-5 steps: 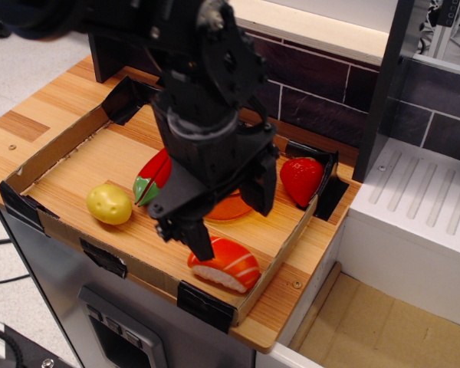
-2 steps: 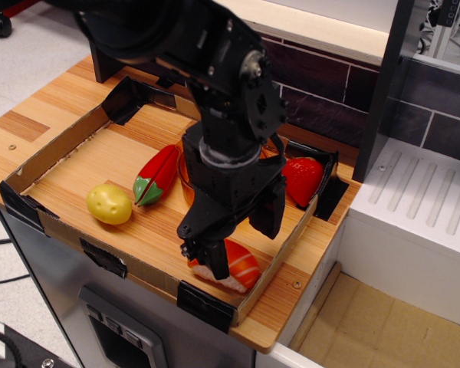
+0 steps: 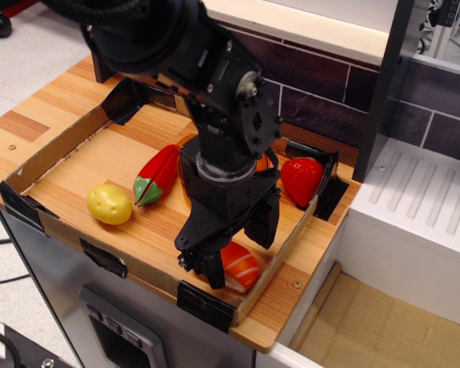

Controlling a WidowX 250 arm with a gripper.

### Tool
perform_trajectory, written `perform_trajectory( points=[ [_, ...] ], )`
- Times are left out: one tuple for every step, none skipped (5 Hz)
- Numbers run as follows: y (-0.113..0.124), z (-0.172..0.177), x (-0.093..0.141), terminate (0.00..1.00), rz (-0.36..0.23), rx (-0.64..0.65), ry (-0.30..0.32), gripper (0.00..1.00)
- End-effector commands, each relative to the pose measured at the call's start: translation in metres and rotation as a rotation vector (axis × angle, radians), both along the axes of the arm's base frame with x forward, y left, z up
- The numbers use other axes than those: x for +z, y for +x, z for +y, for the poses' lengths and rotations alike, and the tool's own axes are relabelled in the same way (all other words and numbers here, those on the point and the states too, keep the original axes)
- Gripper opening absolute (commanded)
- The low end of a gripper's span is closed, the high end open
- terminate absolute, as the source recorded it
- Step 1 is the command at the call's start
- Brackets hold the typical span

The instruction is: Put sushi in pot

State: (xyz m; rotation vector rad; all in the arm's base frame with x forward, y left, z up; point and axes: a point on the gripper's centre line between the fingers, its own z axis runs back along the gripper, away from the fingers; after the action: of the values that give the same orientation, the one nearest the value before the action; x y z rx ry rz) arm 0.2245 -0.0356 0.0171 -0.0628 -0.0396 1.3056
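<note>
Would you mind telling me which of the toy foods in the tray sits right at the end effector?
The salmon sushi, striped orange-red over white rice, lies between the end effector fingers; pepper, potato and strawberry sit apart.

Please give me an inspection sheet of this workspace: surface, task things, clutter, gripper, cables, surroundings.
Surface: wooden counter with a low cardboard tray taped at the corners.
Task things: sushi lies at the tray's near right edge; pot is behind it, mostly hidden by the arm.
Clutter: pepper, potato, strawberry.
Gripper: gripper is down over the sushi, fingers either side; contact unclear.
Cables: black ones at lower left beside the counter, wires at top right.
Surroundings: dark brick wall behind, white sink drainer at right.
</note>
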Motion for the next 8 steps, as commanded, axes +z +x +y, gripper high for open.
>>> perform_trajectory(
  points=[
    [0.008, 0.009, -0.006, 0.00, -0.006, -0.003, 0.017, 1.00],
    [0.005, 0.007, -0.001, 0.00, -0.018, -0.019, -0.003, 0.00],
    [0.002, 0.007, 0.003, 0.00, -0.018, -0.023, -0.005, 0.00],
    [0.004, 0.010, 0.016, 0.00, -0.021, -0.017, -0.018, 0.00],
    [0.016, 0.012, 0.063, 0.00, -0.060, 0.023, -0.058, 0.00],
    [0.034, 0.020, 0.093, 0.00, -0.077, 0.085, -0.087, 0.00],
    [0.052, 0.030, 0.092, 0.00, -0.086, 0.108, -0.068, 0.00],
    [0.068, 0.037, 0.077, 0.00, -0.069, 0.111, -0.046, 0.00]
  ],
)
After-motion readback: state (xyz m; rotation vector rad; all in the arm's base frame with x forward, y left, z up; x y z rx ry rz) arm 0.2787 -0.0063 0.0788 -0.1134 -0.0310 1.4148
